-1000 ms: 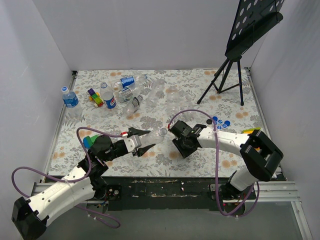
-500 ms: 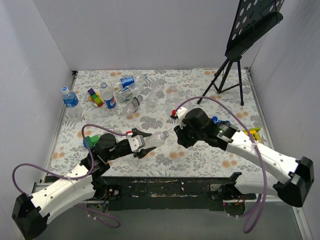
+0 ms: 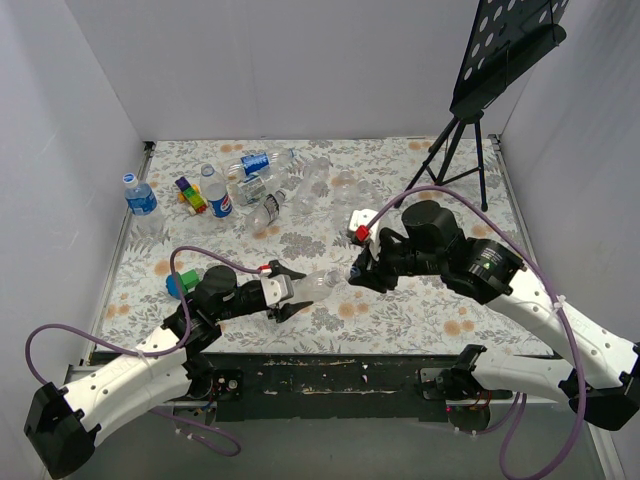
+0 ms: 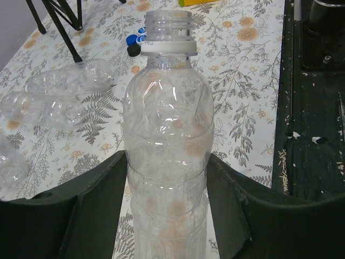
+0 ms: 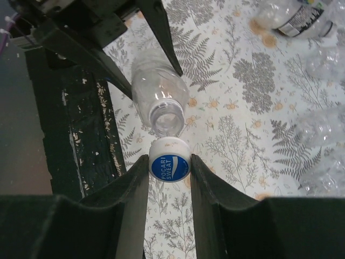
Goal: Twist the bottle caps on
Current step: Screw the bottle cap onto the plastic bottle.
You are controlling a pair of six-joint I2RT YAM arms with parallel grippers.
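Since a second ago my right arm has swung out wide and lifted, while the left has barely shifted. The left gripper clamps the bottle around its body, neck pointing at the right gripper. That bottle is uncapped and empty (clear, no label). The right fingers pinch a blue cap just at the bottle's mouth; I can't tell whether they touch. Far left, more bottles lie heaped on the table.

Clamped left pincer faces clamped right pincer.
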